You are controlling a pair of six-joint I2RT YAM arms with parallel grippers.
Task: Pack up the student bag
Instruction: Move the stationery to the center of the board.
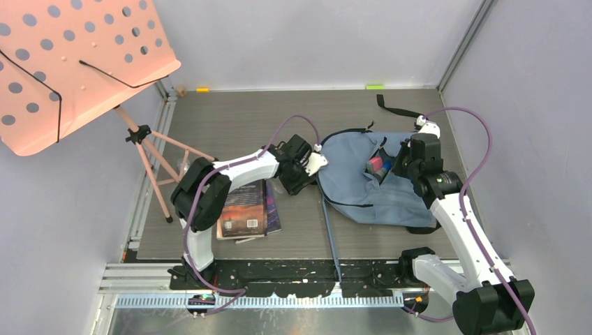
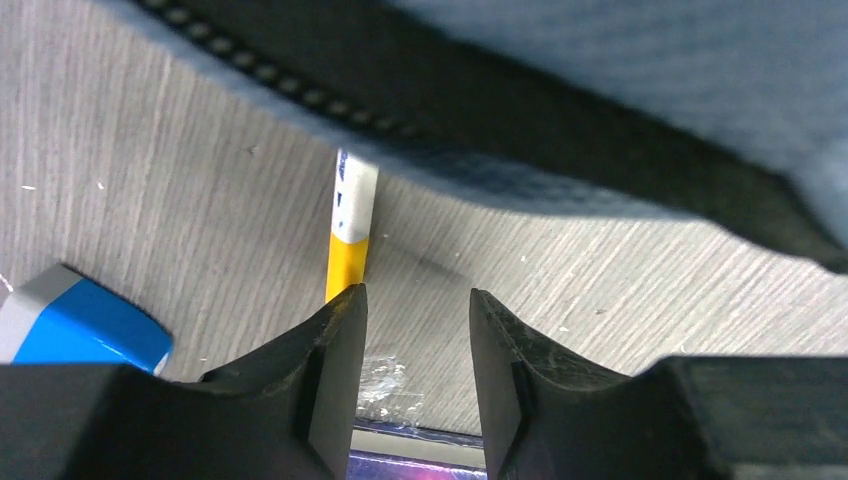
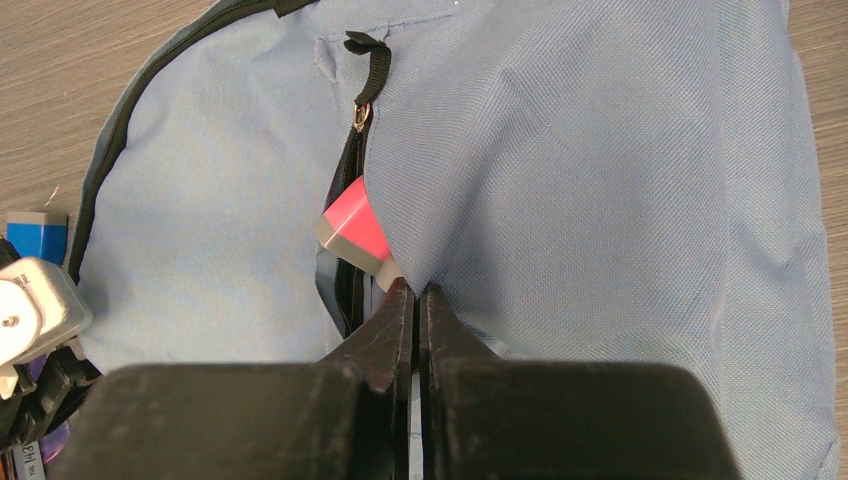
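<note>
Fabric of woven student bag (image 3: 620,200) pinched by right pincer (image 3: 418,292); left pincer (image 2: 417,295) half-parted over grained table (image 2: 150,180)

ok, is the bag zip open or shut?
Open. The zip gapes on the bag, a pink block showing in the slit; the right gripper pinches the fabric edge beside it.

The student bag (image 1: 363,185) is plain grey-blue cloth with a fine weave, and its zipper (image 3: 350,160) is black. A pink-red block (image 3: 355,228) with a grey end shows in its opening. The pencil (image 2: 349,240) is yellow, its end white with blue marks. The table (image 1: 230,118) is grey wood grain. At far left, the music stand (image 1: 70,63) is salmon pink, dotted with round holes.
</note>
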